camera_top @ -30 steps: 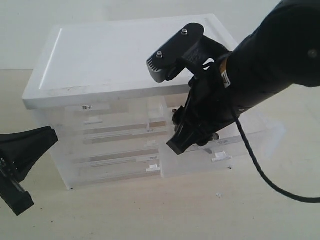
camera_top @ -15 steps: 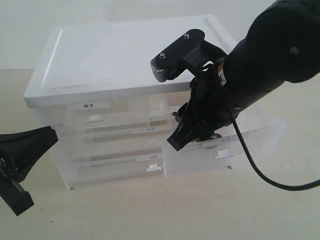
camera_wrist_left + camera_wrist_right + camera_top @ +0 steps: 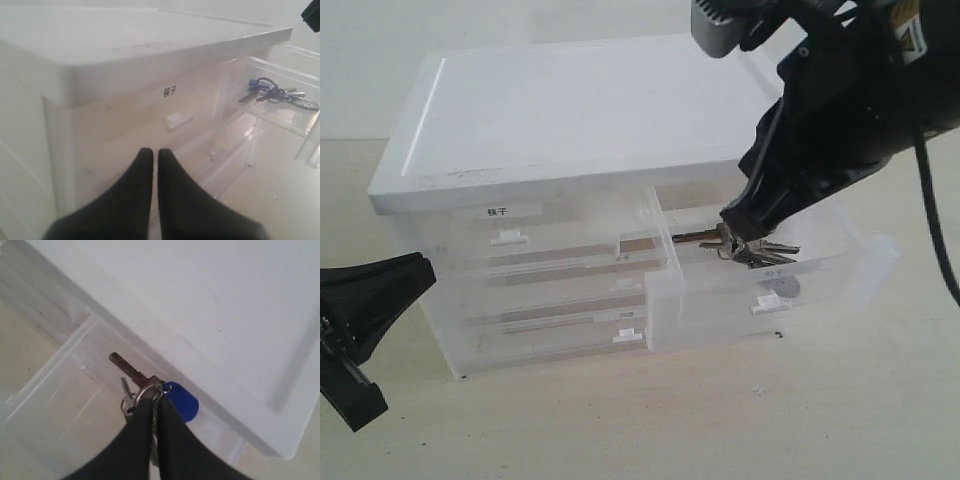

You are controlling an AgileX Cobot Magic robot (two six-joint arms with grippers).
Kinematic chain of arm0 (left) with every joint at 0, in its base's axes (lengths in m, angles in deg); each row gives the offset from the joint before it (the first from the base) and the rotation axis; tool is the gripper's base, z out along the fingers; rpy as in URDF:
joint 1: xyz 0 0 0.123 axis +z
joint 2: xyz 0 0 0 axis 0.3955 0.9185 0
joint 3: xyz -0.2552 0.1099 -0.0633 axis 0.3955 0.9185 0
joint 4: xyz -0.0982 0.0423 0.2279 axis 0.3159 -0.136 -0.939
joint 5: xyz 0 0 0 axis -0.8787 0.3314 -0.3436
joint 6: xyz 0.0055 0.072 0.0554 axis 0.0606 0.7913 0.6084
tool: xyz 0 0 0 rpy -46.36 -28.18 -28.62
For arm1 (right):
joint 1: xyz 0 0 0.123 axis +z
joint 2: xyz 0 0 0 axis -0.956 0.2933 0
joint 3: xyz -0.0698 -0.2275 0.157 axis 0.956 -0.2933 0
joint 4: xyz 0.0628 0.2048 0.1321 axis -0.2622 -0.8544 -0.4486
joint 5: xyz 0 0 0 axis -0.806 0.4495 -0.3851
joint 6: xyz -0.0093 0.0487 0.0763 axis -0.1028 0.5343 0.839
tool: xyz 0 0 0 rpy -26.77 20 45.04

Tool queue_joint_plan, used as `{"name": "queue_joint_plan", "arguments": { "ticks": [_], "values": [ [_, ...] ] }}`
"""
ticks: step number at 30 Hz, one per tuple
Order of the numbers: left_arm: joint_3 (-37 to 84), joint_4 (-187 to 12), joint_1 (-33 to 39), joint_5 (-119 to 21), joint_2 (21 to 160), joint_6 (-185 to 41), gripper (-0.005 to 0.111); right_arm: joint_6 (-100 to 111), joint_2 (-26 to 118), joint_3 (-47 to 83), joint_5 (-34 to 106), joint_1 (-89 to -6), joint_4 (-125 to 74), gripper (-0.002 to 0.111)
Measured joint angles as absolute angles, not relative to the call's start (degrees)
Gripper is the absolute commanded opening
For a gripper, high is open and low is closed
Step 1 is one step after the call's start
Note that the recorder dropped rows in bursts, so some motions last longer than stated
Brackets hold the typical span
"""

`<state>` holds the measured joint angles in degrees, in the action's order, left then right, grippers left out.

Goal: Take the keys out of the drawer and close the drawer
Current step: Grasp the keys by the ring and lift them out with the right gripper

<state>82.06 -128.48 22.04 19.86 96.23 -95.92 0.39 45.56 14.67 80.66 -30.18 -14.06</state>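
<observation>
Keys (image 3: 752, 250) lie below the right gripper (image 3: 730, 228) in the pulled-out drawer (image 3: 820, 275); left gripper (image 3: 152, 152) is pressed together, facing the cabinet (image 3: 570, 100) front.

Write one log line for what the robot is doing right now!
phase: grasp | right gripper: shut, empty | drawer: open | left gripper: shut, empty
</observation>
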Motion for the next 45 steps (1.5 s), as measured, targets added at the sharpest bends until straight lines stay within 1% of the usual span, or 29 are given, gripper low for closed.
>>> {"name": "queue_joint_plan", "arguments": {
  "ticks": [1, 2, 3, 4, 7, 17, 19, 20, 21, 23, 27, 36, 45],
  "values": [
    [82.1, -128.5, 22.0, 19.9, 96.2, -95.9, 0.005, 0.4, 45.6, 14.7, 81.2, -30.2, -14.5, 0.026],
    [82.1, -128.5, 22.0, 19.9, 96.2, -95.9, 0.005, 0.2, 46.3, 14.7, 82.3, -30.2, -15.1, 0.046],
    [82.1, -128.5, 22.0, 19.9, 96.2, -95.9, 0.005, 0.7, 47.6, 14.7, 83.0, -30.2, -15.5, 0.054],
    [82.1, -128.5, 22.0, 19.9, 96.2, -95.9, 0.005, 1.0, 48.4, 14.7, 83.1, -30.2, -15.5, 0.055],
    [82.1, -128.5, 22.0, 19.8, 96.2, -95.9, 0.005, 2.7, 51.5, 14.6, 83.4, -30.2, -15.6, 0.05],
    [82.1, -128.5, 22.0, 19.8, 96.2, -95.9, 0.005, 6.0, 57.7, 14.8, 82.8, -30.4, -14.0, 0.05],
    [82.1, -128.5, 22.0, 19.8, 96.2, -95.9, 0.005, 6.3, 58.4, 14.9, 82.4, -30.4, -14.0, 0.049],
    [82.1, -128.5, 22.0, 19.8, 96.2, -95.9, 0.005, 6.4, 58.9, 14.9, 82.2, -30.6, -14.0, 0.047],
    [82.1, -128.5, 22.0, 19.8, 96.2, -95.9, 0.005, 6.4, 59.2, 14.9, 81.9, -30.6, -14.0, 0.044],
    [82.1, -128.5, 22.0, 19.8, 96.2, -95.9, 0.005, 6.5, 59.8, 14.9, 81.8, -30.6, -13.9, 0.032],
    [82.1, -128.5, 22.0, 19.8, 96.2, -95.9, 0.005, 6.0, 60.4, 14.9, 82.3, -30.5, -14.0, -0.001],
    [82.1, -128.5, 22.0, 19.8, 96.2, -95.9, 0.005, 2.8, 58.3, 15.2, 82.3, -30.5, -13.8, 0.0],
    [82.1, -128.5, 22.0, 19.8, 96.2, -95.9, 0.005, 1.6, 48.2, 15.0, 82.1, -30.4, -13.6, 0.0]
  ]
}}
